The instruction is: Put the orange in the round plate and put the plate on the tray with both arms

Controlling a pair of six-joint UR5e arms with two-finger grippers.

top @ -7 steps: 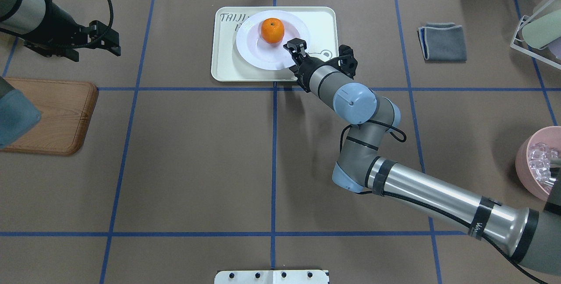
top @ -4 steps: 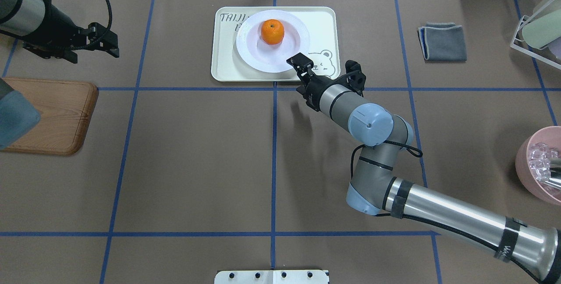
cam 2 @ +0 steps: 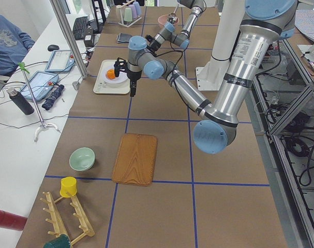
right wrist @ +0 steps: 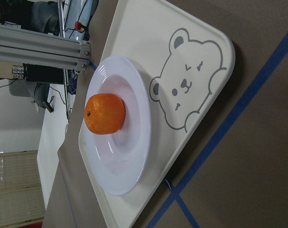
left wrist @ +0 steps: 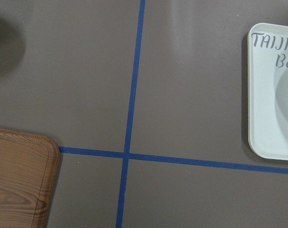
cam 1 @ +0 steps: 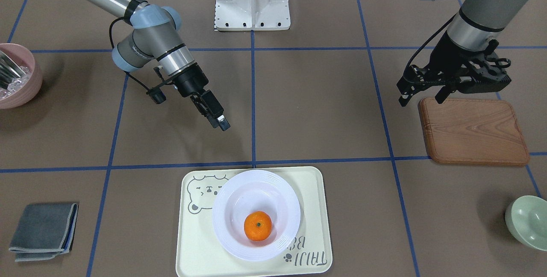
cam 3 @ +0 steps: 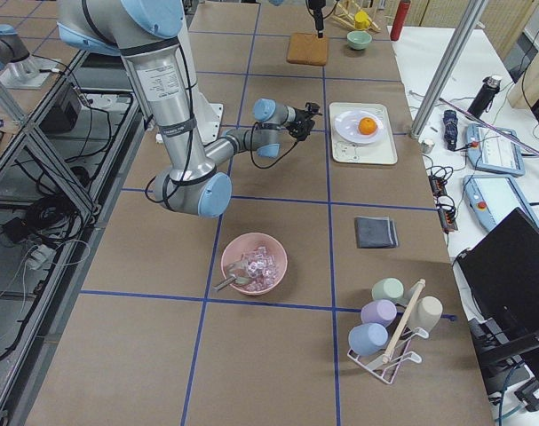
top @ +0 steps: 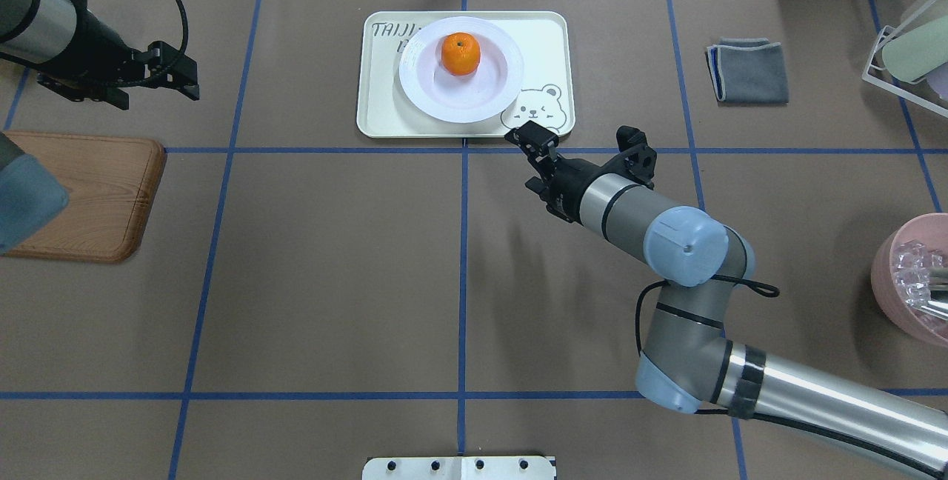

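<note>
Right pincer (top: 532,138) hangs beside tray (top: 378,113); wooden board (top: 89,191) well apart.

The plate (cam 1: 224,221) is glossy white with fine ribs on its rim; whether it is ceramic or plastic cannot be told. The orange (cam 1: 257,225) has a dimpled, faintly shiny skin. The tray (cam 1: 194,243) is smooth cream plastic with a soft sheen. The table (cam 1: 307,110) is covered in matt brown paper, crossed by smooth blue tape (cam 1: 253,97). The board (cam 1: 472,131) is satin-finished wood with clear grain. The cloth (cam 1: 42,225) is soft grey fabric. The arms (top: 815,398) have bright polished metal tubes and smooth pale-blue caps (top: 685,244).
</note>
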